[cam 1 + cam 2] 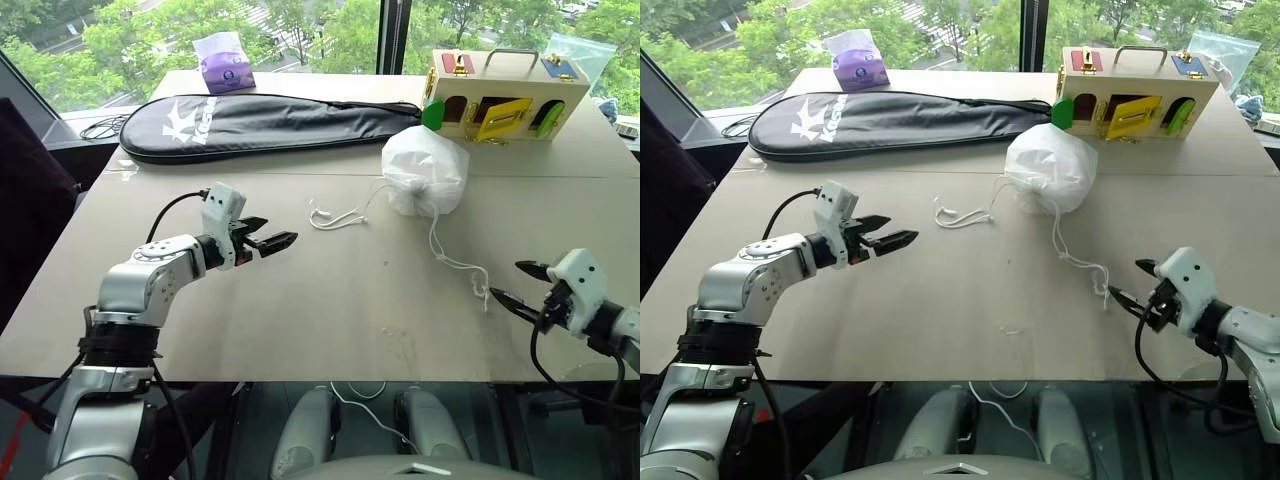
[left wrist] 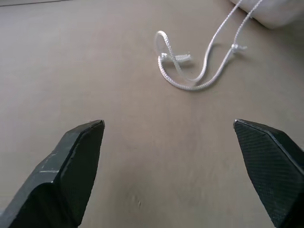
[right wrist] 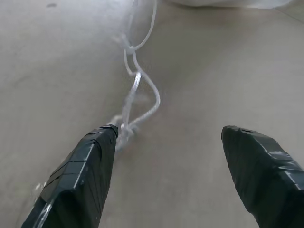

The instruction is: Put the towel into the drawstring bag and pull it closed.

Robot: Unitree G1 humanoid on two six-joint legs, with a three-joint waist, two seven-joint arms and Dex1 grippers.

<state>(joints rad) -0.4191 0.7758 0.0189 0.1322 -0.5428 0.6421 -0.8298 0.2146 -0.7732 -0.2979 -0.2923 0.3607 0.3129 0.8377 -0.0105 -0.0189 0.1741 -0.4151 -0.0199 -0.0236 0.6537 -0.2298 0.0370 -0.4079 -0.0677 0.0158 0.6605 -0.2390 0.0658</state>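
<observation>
Beige counter [image 1: 300,330] beside a window: the drawstring bag [image 1: 425,170] sits bulging and cinched near the far middle, cords trailing outward. Left end effector [image 1: 272,241] and right end effector [image 1: 520,285] both stand spread, gripping nothing. The right one is beside a cord end.

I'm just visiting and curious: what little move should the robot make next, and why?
Probably draw both arms back and stop. The bag already sits cinched on the table, both cords lie loose, and the left gripper and right gripper have open jaws, holding nothing.
</observation>
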